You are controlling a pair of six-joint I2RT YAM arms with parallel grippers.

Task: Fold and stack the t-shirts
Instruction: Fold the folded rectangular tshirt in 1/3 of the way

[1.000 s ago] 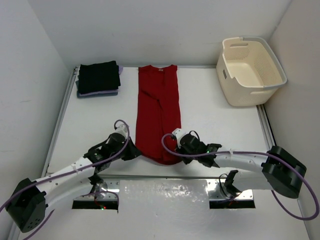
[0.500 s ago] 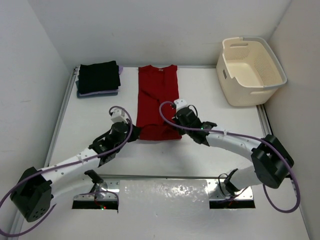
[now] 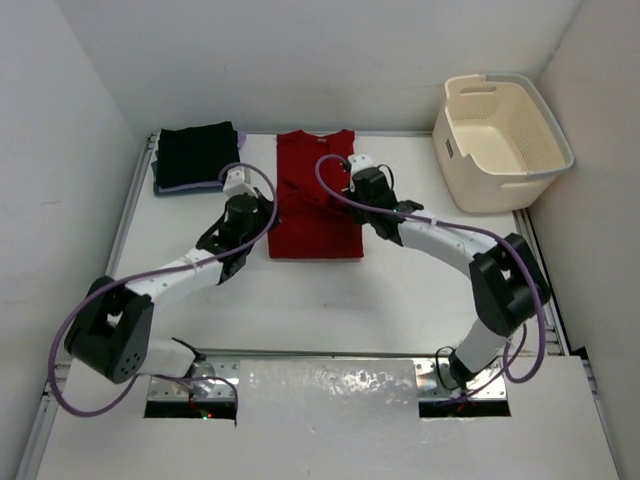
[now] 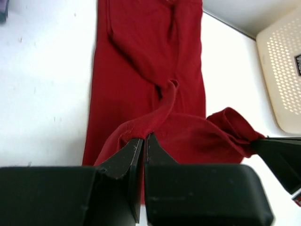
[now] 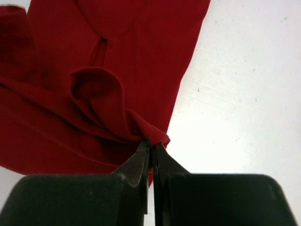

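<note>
Table (image 3: pixel 430 290): red t-shirt (image 3: pixel 315 235), folded stack (image 3: pixel 197 155), basket (image 3: pixel 492 188).

left arm (image 3: pixel 180 275) stretched forward, jaws closed | right arm (image 3: pixel 440 235) stretched forward-left, jaws closed, elbow seemingly raised

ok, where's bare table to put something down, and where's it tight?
Free: table between red shirt and basket, under the right arm; the wide near band from shirt to table edge, between both arms. Tight: far left corner with the stack, and mid-table where left claw and right claw pinch the shirt.
</note>
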